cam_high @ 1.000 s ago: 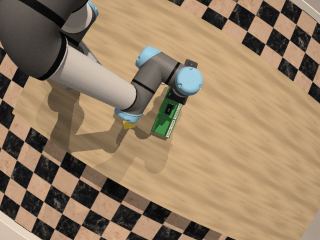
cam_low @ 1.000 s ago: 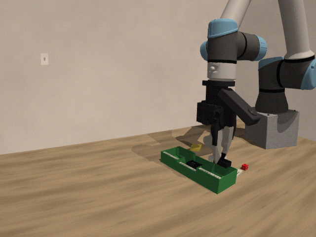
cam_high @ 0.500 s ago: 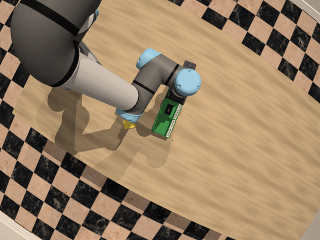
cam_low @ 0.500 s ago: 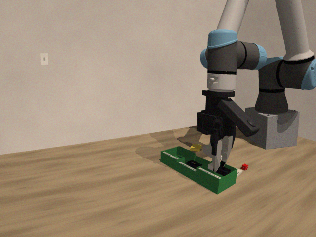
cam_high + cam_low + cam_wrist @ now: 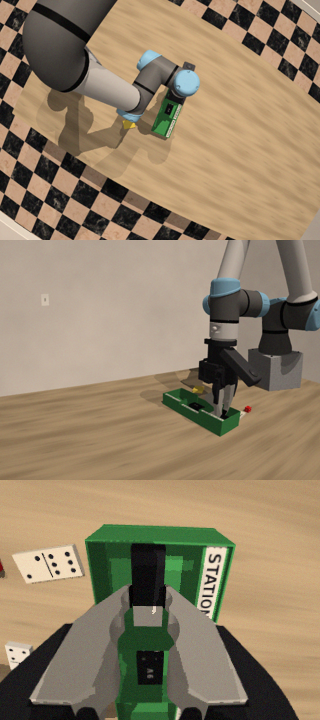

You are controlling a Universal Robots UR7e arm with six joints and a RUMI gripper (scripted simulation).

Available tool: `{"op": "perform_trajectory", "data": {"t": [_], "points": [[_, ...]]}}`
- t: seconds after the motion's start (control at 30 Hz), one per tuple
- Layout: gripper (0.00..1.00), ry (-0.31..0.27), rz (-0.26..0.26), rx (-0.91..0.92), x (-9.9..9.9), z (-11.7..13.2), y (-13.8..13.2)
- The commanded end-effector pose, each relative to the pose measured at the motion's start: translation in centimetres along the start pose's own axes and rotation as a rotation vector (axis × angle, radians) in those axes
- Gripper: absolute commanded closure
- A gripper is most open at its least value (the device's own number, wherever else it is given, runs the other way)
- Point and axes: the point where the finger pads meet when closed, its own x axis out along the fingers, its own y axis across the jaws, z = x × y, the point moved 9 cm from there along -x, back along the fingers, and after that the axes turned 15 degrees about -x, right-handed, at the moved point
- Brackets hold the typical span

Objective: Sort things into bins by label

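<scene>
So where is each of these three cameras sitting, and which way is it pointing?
Top: overhead, looking down on the wooden table and green bin; the arm's grey links and blue joint caps fill the upper left.
Exterior: beside the table, level, facing the wall; shows the arm, its grey pedestal and the gripper lowered into the bin.
Wrist: on the gripper, looking down past its grey fingers, shut on a black block over the bin.
Shared: top and exterior both show the yellow piece.

Green bin [image 5: 105,560] w/ white label strip, black txt; black item [image 5: 147,575] betw. grey fingers; white dominoes [image 5: 49,563], black pips, left of claw.
</scene>
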Motion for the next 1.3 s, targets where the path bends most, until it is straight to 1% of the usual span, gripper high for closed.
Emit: {"op": "perform_trajectory", "data": {"t": [0.0, 0.23, 0.27, 0.83, 1.2, 1.27], "points": [[1.00, -0.001, 0.003, 0.001, 0.0, 0.1, 0.0], [1.00, 0.000, 0.001, 0.002, 0.1, 0.0, -0.2], [0.82, -0.001, 0.003, 0.001, 0.0, 0.0, 0.0], [0.82, -0.001, 0.003, 0.001, 0.0, 0.0, 0.0], [0.82, -0.002, 0.005, 0.001, -1.6, 0.1, 0.0], [0.82, -0.002, 0.005, 0.001, -1.6, 0.1, 0.0]]}}
